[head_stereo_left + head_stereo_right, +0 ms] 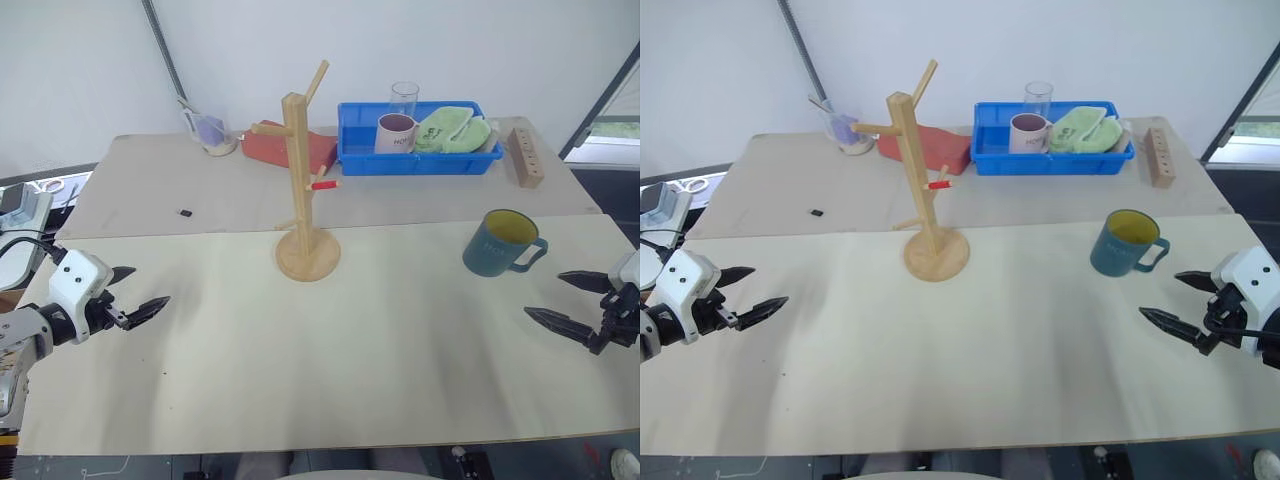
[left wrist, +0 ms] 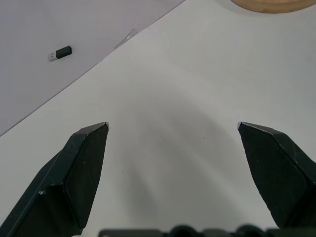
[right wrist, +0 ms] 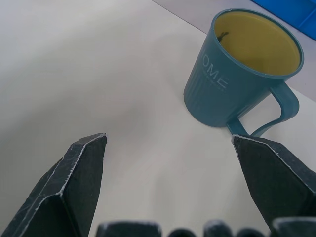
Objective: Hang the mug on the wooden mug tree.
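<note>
1. Teal mug stands upright on the counter, right of the wooden mug tree – well apart
2. Right claw gapes empty near the mug – left claw likewise spread, empty

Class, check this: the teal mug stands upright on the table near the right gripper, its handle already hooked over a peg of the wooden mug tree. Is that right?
Not quite. The teal mug does stand upright on the table near the right gripper, but its handle hooks nothing: the left eye view shows it well apart from the wooden mug tree.
</note>
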